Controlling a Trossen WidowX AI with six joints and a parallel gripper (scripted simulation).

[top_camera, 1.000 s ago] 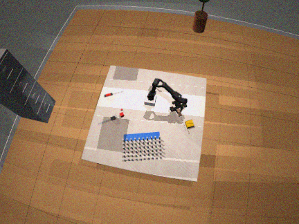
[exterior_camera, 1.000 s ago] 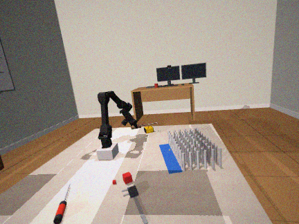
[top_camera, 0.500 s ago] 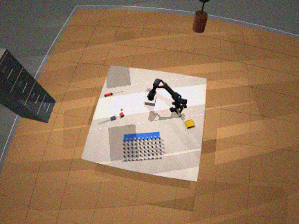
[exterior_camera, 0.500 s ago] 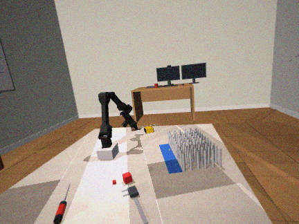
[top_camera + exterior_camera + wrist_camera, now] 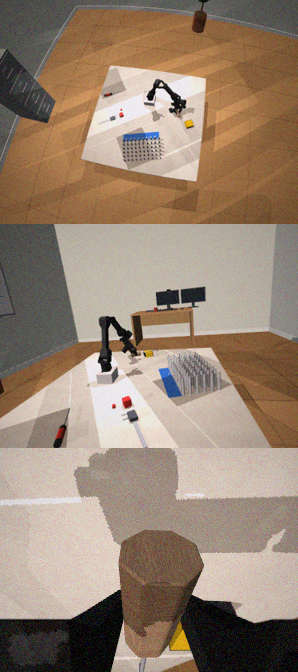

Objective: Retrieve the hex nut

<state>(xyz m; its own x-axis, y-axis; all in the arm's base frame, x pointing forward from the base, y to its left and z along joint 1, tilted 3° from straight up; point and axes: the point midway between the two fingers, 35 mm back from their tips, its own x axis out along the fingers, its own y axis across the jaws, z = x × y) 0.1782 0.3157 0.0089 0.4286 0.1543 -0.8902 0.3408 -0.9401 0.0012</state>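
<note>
While the top view shows only the tool (image 5: 178, 112) near a yellow block (image 5: 188, 124), the wrist view shows it clamped on a wooden handle (image 5: 159, 593); the nut is too small to find among the spacers (image 5: 143, 149).
</note>
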